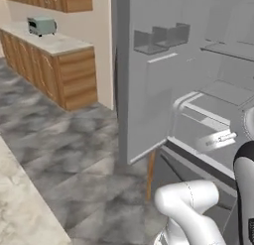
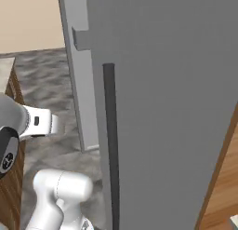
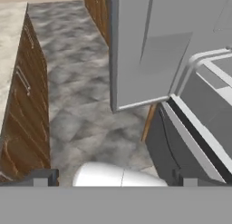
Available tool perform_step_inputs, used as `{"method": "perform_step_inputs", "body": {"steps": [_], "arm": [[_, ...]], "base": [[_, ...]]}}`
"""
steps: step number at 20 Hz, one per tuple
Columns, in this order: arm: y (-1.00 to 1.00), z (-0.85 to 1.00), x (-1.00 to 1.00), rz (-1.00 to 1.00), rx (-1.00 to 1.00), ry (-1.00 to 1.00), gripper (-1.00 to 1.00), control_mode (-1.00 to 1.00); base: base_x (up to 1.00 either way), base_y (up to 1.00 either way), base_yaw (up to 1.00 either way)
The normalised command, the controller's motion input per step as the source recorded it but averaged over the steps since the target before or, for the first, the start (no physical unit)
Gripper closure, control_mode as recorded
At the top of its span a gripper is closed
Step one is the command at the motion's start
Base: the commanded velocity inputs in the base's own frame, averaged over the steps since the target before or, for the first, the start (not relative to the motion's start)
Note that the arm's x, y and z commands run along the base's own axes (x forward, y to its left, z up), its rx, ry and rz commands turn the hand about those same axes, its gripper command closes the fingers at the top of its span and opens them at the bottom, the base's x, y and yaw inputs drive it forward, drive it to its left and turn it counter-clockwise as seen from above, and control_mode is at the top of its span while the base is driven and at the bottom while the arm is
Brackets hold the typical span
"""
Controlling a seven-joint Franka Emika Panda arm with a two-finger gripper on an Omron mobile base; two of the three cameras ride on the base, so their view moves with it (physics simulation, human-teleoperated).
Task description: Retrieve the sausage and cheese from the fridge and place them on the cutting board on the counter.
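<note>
Left base view has the fridge [image 1: 198, 80] with one door swung wide open, so you're looking straight at the grey shelves and the little bins on the inside of that door. Can't spot the sausage or the cheese anywhere on those shelves, they're either hidden or too small to make out from this angle. The white arm [image 1: 191, 209] bends up just below the fridge opening. Off to the left of the fridge there's a tabletop [image 1: 47, 40] on brown wood cabinets, with a small greyish appliance [image 1: 41, 26] sitting on it.

Right base view is mostly the outside of the fridge door, with its dark vertical bar handle [image 2: 109, 145].

Hand view looks down at the grey marbled floor [image 3: 86, 109] beside the fridge's open door edge. The claw [image 3: 115, 180] tips sit far apart at the bottom corners, so it's spread wide with nothing between them.
</note>
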Motion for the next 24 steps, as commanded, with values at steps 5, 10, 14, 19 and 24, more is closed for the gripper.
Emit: {"method": "perform_step_inputs", "body": {"steps": [5,10,14,19,24], "arm": [[0.0,0.0,0.0,0.0,0.0,0.0,-1.0,1.0],[0.0,0.0,0.0,0.0,0.0,0.0,-1.0,1.0],[0.0,0.0,0.0,0.0,0.0,0.0,-1.0,1.0],[0.0,0.0,0.0,0.0,0.0,0.0,-1.0,1.0],[0.0,0.0,0.0,0.0,0.0,0.0,-1.0,1.0]], "base": [[1.0,0.0,-0.39],[0.69,0.01,-0.48],[-0.06,0.26,-0.64],[0.13,0.45,-0.66],[-0.17,0.83,-0.53]]}}
